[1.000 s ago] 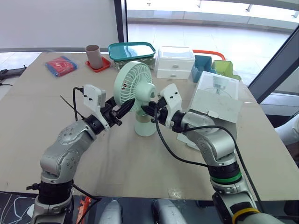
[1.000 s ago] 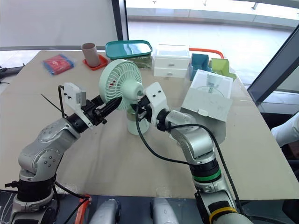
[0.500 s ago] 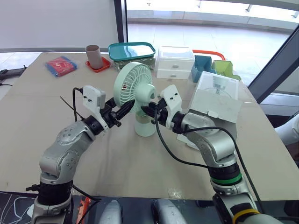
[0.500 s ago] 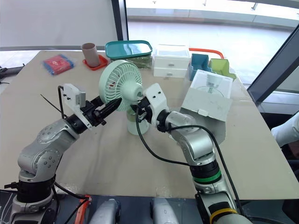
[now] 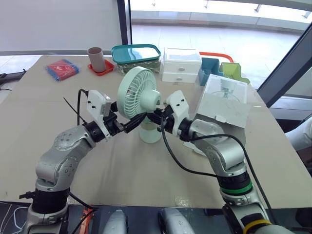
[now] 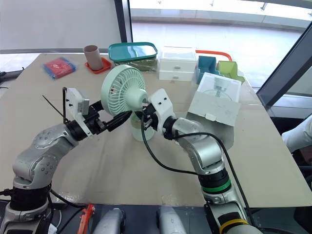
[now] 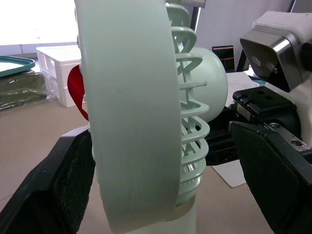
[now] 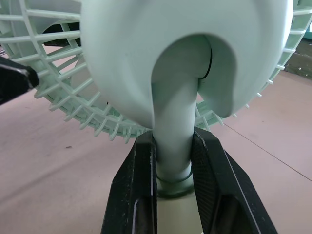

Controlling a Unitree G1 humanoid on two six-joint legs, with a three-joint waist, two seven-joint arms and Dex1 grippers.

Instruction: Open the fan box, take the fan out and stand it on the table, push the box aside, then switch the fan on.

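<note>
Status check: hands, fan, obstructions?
Right hand shut on fan neck. Left hand open, straddling fan head. Fan upright on table. Box close by right arm.

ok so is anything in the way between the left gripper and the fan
Nothing visible stands between them. The left gripper is open, one finger on each side of the fan head, and the right gripper is shut on the fan's neck.

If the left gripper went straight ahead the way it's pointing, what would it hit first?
The fan, most likely: its round guard sits edge-on right in front of the open left gripper.
</note>
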